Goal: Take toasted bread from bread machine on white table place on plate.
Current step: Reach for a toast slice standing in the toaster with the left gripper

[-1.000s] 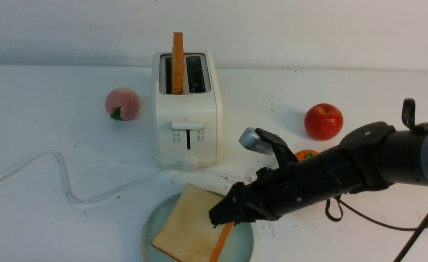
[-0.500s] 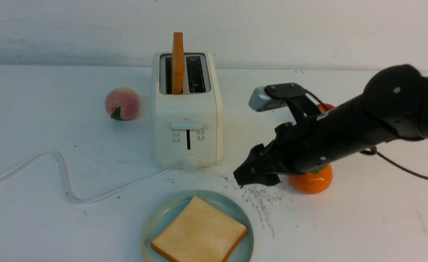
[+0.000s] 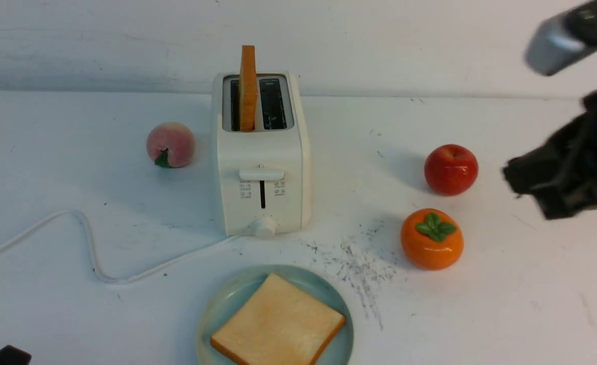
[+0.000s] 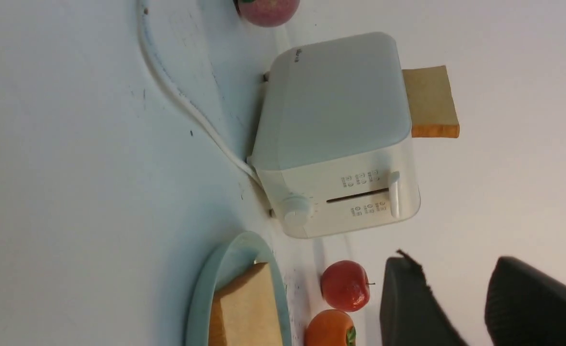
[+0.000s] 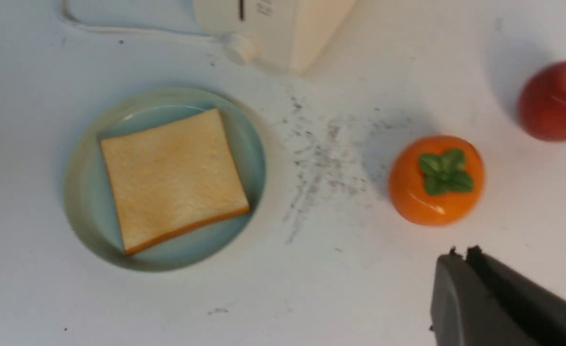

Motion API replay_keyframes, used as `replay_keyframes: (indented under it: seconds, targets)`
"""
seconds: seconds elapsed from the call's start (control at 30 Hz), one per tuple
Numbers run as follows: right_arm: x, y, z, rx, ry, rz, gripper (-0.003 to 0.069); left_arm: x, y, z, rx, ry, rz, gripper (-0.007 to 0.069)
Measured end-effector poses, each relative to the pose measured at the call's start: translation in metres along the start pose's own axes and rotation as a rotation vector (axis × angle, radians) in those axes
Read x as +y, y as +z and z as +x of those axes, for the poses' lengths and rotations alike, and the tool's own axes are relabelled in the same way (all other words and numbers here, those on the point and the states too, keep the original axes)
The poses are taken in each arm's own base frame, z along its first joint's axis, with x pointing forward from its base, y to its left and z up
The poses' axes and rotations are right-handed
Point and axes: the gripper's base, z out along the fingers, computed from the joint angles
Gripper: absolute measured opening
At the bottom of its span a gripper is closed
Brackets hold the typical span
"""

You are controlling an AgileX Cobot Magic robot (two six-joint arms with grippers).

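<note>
Your plate [image 3: 217,312], lower centre, holds a flat slice [image 3: 278,322]; the toaster [image 3: 262,152] an upright slice [image 3: 248,86]. Right tool [image 5: 463,252] pressed together, left tool [image 4: 451,262] spread.

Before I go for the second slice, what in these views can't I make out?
- Upright golden-tan toast slice in the cream-white two-slot toaster: lower part hidden by the slot walls, front, left wrist views.
- Right pincer: blurred, cut by the front view's right edge; only shut fingertips in its wrist view.
- Left pincer: open fingertips only, rest cut by wrist view's edge.
- Round pale teal plate: near rim cut off, front view.
- Toaster's printed icons: too small.
</note>
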Motion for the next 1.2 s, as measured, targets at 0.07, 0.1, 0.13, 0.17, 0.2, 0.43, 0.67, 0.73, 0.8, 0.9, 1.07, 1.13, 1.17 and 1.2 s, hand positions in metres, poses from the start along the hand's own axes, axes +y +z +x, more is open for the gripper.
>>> replay_keyframes:
  seconds: [0.07, 0.1, 0.13, 0.17, 0.2, 0.43, 0.67, 0.73, 0.8, 0.9, 1.07, 1.13, 1.17, 1.2]
  targets:
    - [0.0, -0.016, 0.007, 0.005, 0.026, 0.027, -0.0018, 0.0, 0.0, 0.0, 0.0, -0.001, 0.0, 0.0238]
    - [0.0, -0.03, 0.012, -0.001, 0.062, 0.047, -0.0019, 0.0, 0.0, 0.0, -0.001, -0.004, 0.002, 0.0238]
    - [0.0, -0.031, 0.013, -0.002, 0.067, 0.049, -0.0019, 0.0, 0.0, 0.0, -0.001, -0.004, 0.002, 0.0238]
    - [0.001, -0.039, 0.018, -0.006, 0.099, 0.056, -0.0019, 0.0, 0.0, 0.0, -0.002, -0.016, 0.005, 0.0238]
    - [0.002, -0.044, 0.024, -0.013, 0.127, 0.06, -0.0019, -0.001, 0.0, 0.0, 0.0, -0.04, 0.009, 0.0236]
    - [0.008, -0.042, 0.068, 0.019, 0.175, 0.059, -0.0018, -0.03, -0.007, -0.002, 0.016, -0.153, 0.119, 0.0041]
    - [0.013, -0.037, 0.095, -0.089, 0.239, 0.041, -0.0015, -0.149, -0.048, -0.02, -0.102, 0.255, 0.419, -0.0014]
    - [0.014, -0.032, 0.098, -0.122, 0.248, 0.033, -0.0014, -0.174, -0.045, -0.022, -0.073, 0.328, 0.409, -0.0014]
    - [0.014, -0.028, 0.101, -0.136, 0.254, 0.029, -0.0012, -0.194, -0.029, -0.02, 0.021, 0.408, 0.344, -0.0014]
    - [0.014, -0.025, 0.103, -0.134, 0.258, 0.028, -0.0008, -0.215, 0.019, -0.015, 0.288, 0.538, 0.149, -0.0014]
    - [0.014, -0.026, 0.101, -0.163, 0.258, 0.029, -0.0005, -0.227, 0.103, -0.023, 0.603, 0.704, -0.14, -0.0014]
    - [0.013, -0.026, 0.101, -0.165, 0.258, 0.029, -0.0002, -0.227, 0.158, -0.032, 0.732, 0.733, -0.296, -0.0014]
    - [0.013, -0.026, 0.101, -0.165, 0.258, 0.029, -0.0002, -0.227, 0.167, -0.033, 0.747, 0.729, -0.322, -0.0014]
    - [0.013, -0.026, 0.102, -0.161, 0.258, 0.03, -0.0001, -0.225, 0.195, -0.034, 0.788, 0.734, -0.391, -0.0014]
